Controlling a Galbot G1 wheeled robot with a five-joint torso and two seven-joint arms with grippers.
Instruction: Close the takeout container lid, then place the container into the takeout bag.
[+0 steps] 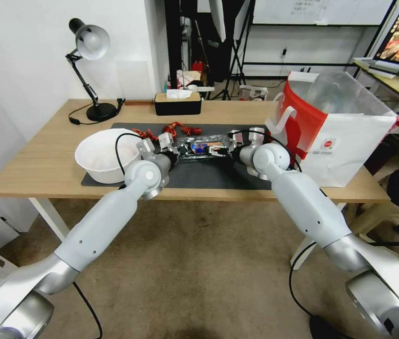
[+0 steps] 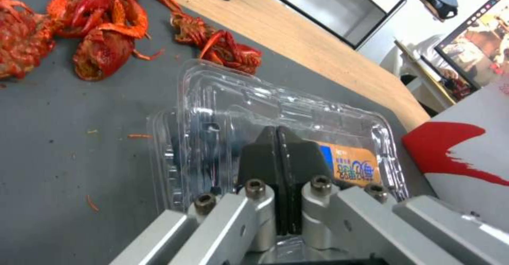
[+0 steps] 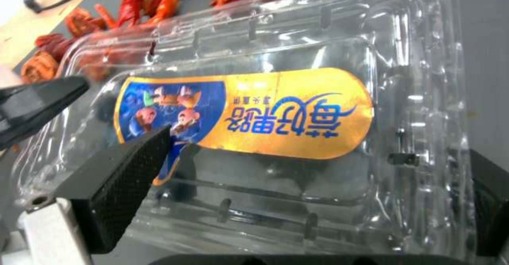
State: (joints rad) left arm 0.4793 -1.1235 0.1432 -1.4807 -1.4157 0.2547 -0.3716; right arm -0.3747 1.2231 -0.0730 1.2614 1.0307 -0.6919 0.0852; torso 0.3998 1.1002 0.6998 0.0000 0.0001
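— Left gripper (image 2: 276, 131)?
— Pinched together, pads touching; rested on the lid (image 3: 297, 110) of the takeout container (image 1: 199, 147), mid-mat (image 1: 209, 175).
— Right gripper (image 1: 225, 149)?
— Spread apart, straddled the container's other end.
— Takeout bag (image 1: 350, 141)?
— Stood upright at the mat's right, mouth open.

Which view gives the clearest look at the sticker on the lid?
The right wrist view: the orange-blue sticker lies face-on and mostly unobstructed on the lid. In the left wrist view the left claw hides part of it; in the head view it is a tiny patch.
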